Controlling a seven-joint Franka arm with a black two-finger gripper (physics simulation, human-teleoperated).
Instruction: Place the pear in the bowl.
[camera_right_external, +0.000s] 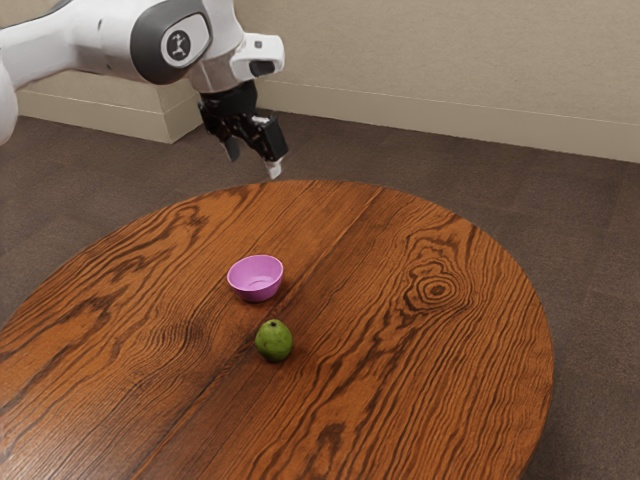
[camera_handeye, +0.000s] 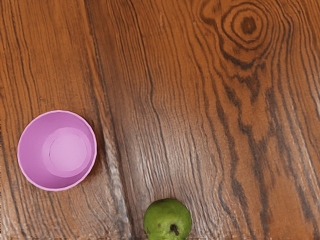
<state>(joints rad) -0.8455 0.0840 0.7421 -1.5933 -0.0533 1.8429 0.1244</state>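
One pear nr 1 bowl, 1 pincer aloft, fingers prob. apart.

Glossy, dark-grained wooden table.

Round wooden table shows orange-brown surface, dark wavy grain, ringed knot toward exterior view's right. Pink bowl sits upright on wood, mouth up. Green pear stands directly on tabletop, dark stem end up, near bowl, not touching.
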